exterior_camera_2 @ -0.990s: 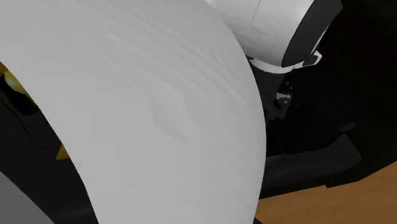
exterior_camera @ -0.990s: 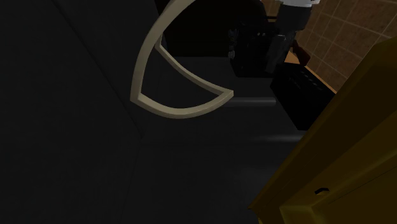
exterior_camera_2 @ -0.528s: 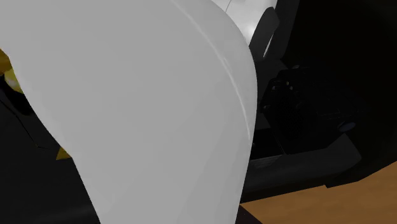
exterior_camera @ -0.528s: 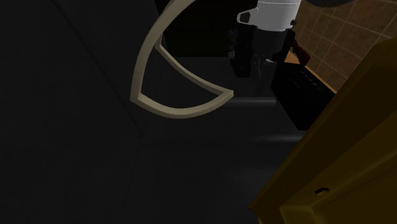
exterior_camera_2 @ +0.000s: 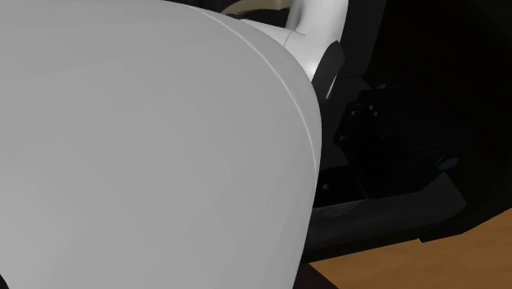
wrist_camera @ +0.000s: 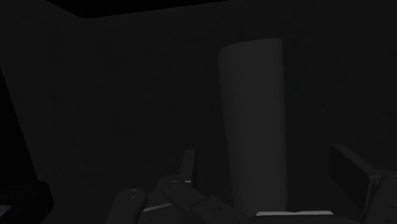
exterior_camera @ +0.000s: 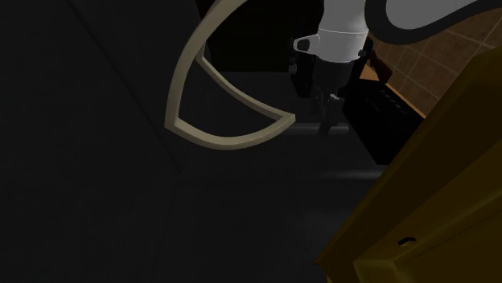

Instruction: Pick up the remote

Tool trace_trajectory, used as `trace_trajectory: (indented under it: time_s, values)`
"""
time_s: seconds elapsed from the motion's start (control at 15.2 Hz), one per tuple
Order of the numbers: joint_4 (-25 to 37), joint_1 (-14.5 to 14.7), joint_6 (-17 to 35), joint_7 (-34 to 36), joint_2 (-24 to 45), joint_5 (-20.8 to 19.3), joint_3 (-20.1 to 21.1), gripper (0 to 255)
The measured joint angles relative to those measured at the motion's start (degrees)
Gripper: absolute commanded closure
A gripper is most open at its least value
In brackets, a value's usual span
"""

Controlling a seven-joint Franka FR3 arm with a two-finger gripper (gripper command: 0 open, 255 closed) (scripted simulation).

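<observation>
In the wrist view a long dim grey slab, the remote [wrist_camera: 251, 114], lies on a dark surface and runs away from the hand. My gripper [wrist_camera: 263, 156] is open, its fingers [wrist_camera: 350, 178] standing apart on either side of the remote's near end, the remote closer to one finger. I cannot tell whether either finger touches it. In the shoulder view the white wrist comes down from the upper right, and the black gripper [exterior_camera: 328, 122] points down at a dark surface. The remote itself is lost in the dark there.
A beige curved frame [exterior_camera: 211, 112] stands to the shoulder view's left of the hand. A black box [exterior_camera: 378, 112] sits close on its right, and the yellow stand [exterior_camera: 434, 209] lies at lower right. A white arm link [exterior_camera_2: 148, 156] blocks much of the second exterior view, with wooden floor [exterior_camera_2: 410, 263] below.
The arm has come down: in the shoulder view the wrist and gripper have dropped toward the dark surface. In the second exterior view the white link now covers more of the picture.
</observation>
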Motion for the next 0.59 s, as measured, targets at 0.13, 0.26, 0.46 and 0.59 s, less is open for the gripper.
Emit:
trace_trajectory:
  time_s: [0.13,0.26,0.46,0.59]
  values:
    - [-0.2,0.0,0.4,0.0,0.2,0.0,0.0,255]
    - [-0.2,0.0,0.6,0.0,0.2,-0.1,0.0,255]
    - [-0.1,0.0,0.7,-0.1,0.3,0.0,0.0,255]
    - [-0.1,0.0,0.7,-0.1,0.3,0.0,0.0,255]
